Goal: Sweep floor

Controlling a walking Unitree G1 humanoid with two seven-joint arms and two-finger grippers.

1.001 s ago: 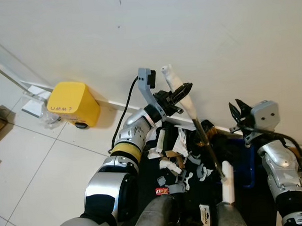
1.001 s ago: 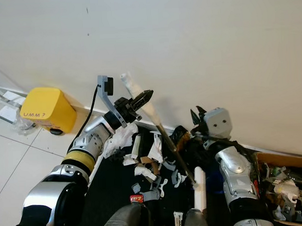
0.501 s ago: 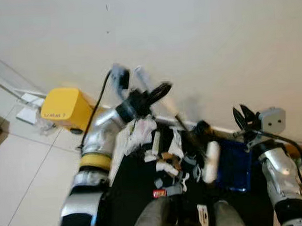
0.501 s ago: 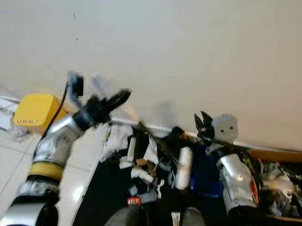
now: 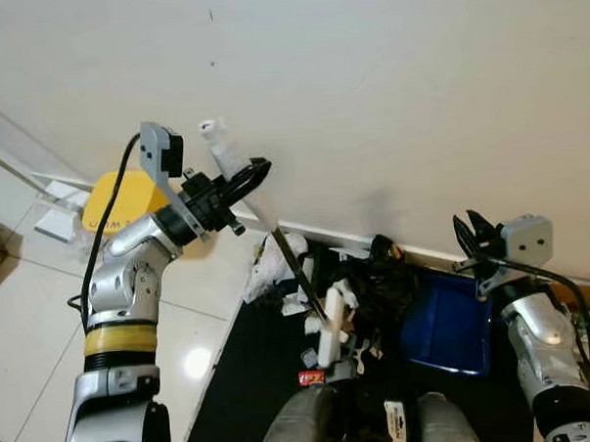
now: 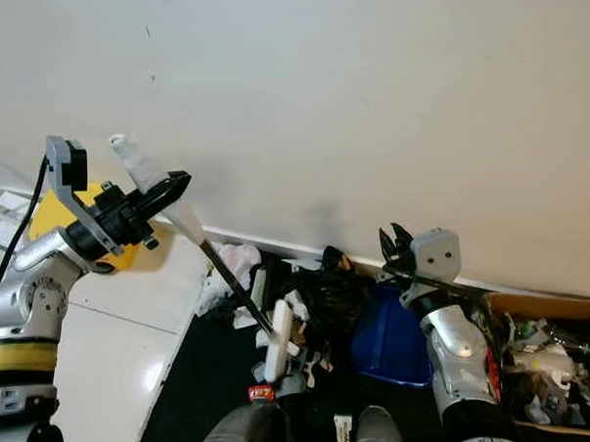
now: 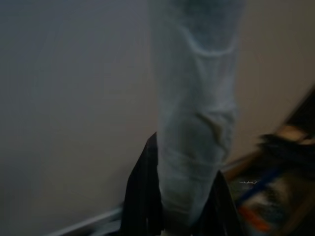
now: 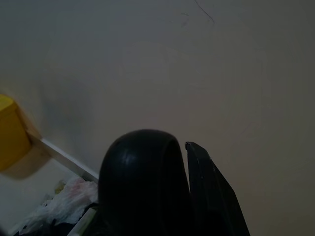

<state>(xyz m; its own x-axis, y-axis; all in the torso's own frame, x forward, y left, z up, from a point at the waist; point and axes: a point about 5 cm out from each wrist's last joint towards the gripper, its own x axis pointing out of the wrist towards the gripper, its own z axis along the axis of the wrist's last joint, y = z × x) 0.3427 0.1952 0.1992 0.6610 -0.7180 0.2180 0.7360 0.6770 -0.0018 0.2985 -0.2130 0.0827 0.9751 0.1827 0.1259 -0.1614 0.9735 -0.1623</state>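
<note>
Against the wall at far left, a yellow box (image 5: 118, 204) sits on the pale tiled floor (image 5: 35, 320), partly behind the left arm. Left gripper (image 5: 246, 179) raised near the wall, its black fingers (image 7: 142, 196) clamped on the white-wrapped upper handle of the broom (image 5: 277, 246). The wrist view confirms the wrap pinched between both fingers. Broom shaft runs down and to the right, dark along its middle, ending in a white lower section (image 5: 329, 332) that sits among the litter. Litter pile (image 5: 318, 298): crumpled white paper, scraps and small bits, heaped on a black mat (image 5: 243, 380) close to the baseboard. A small red item (image 5: 312, 377) lies at the near edge of the pile. Just right of the pile, a blue dustpan (image 5: 446, 322) lies on the floor against the wall. Farther right, right gripper (image 5: 469, 235) held up beside the wall, holding nothing; its fingers are parted. At far right, a box of mixed rubbish (image 6: 556, 366).
</note>
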